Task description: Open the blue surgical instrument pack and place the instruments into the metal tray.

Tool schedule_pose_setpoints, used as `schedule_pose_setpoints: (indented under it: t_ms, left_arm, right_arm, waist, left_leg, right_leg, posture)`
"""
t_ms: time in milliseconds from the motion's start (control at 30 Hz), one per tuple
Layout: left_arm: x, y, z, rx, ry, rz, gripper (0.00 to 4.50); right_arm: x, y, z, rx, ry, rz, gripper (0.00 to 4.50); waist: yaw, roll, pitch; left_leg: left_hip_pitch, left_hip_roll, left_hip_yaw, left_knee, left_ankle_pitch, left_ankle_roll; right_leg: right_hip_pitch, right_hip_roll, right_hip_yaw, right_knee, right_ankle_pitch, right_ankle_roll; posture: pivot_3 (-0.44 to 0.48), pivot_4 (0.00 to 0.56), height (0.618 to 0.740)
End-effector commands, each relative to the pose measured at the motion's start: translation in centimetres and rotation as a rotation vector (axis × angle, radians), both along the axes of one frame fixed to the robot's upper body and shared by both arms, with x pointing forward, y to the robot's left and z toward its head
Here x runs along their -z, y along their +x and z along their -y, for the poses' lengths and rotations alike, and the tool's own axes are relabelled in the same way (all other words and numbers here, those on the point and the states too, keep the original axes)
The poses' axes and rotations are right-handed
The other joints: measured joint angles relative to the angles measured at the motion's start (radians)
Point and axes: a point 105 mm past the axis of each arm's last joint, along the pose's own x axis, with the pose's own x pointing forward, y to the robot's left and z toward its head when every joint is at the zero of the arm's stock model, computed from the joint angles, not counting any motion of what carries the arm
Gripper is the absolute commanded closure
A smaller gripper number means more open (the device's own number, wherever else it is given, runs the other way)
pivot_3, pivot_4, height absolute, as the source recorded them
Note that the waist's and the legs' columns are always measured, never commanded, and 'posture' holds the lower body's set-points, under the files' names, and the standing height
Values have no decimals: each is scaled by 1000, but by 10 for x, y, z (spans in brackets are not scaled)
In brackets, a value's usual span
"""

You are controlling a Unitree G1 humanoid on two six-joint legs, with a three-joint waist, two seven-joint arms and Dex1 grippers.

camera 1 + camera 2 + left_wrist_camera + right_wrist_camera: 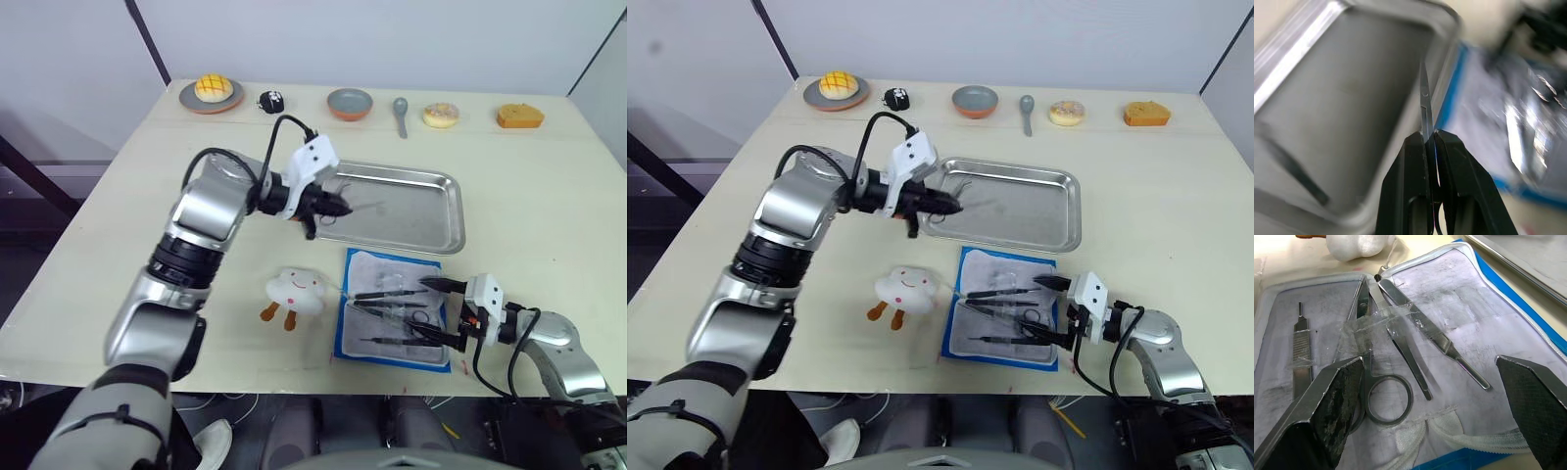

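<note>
The blue surgical instrument pack (369,262) lies open on the table in front of the metal tray (431,177), its pale lining facing up. Several silver instruments (1415,335) rest on the lining: forceps, ring-handled scissors (1385,401) and a flat handle (1300,350). My right gripper (436,311) is open at the pack's right edge, both fingertips over the lining. My left gripper (339,206) hovers over the tray's left part. It is shut on a slim pair of scissors (1425,98) whose blade points out over the tray floor.
A white plush toy (294,289) sits just left of the pack. Along the far edge stand a plate with a bun (211,93), a small black object (271,100), a bowl (350,103), a spoon (400,114), a doughnut (441,115) and an orange cake (519,117).
</note>
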Motion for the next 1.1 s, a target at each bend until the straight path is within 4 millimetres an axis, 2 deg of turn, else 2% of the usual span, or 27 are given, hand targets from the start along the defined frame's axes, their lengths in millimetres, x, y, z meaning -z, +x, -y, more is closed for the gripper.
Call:
schedule_pose_setpoints:
  t_ms: [33,167,367,467,700,1100]
  left_arm:
    - [-10,30,7,-291,-144,113,4424]
    - [5,47,17,-542,-232,132,4424]
    - [26,55,29,-683,-251,117,4424]
    - [38,58,28,-747,-245,101,4424]
    - [60,58,26,-786,-232,8,4424]
    - [71,61,18,-817,-191,4,4424]
  right_arm:
    - [25,-9,7,29,-48,-116,0]
    - [25,-9,5,25,-45,-118,0]
    - [25,-9,3,19,-47,-117,0]
    - [25,-9,3,17,-47,-116,0]
    - [25,-9,3,22,-46,-109,0]
    - [24,-7,5,28,-49,-99,0]
  waist:
    - [-2,1,0]
    - [3,1,-1]
    - [1,2,-1]
    - [1,1,-1]
    - [-1,1,-1]
    - [-1,1,-1]
  left_leg:
    - [0,0,0,0,0,-1]
    - [-1,-1,0,0,0,0]
    - [0,-1,0,0,2,-4]
    - [0,-2,0,0,2,-4]
    - [0,-2,0,0,2,-4]
    - [0,-2,0,0,3,-5]
  right_leg:
    - [0,0,0,0,0,0]
    - [0,-1,0,0,0,0]
    - [0,-1,0,0,0,0]
    - [0,-1,0,0,0,0]
    - [0,-1,0,0,0,0]
    - [0,-1,0,0,0,0]
  posture:
    - [0,150,732]
    - [0,150,732]
    - [0,150,732]
    - [0,150,732]
    - [0,150,732]
    - [0,150,732]
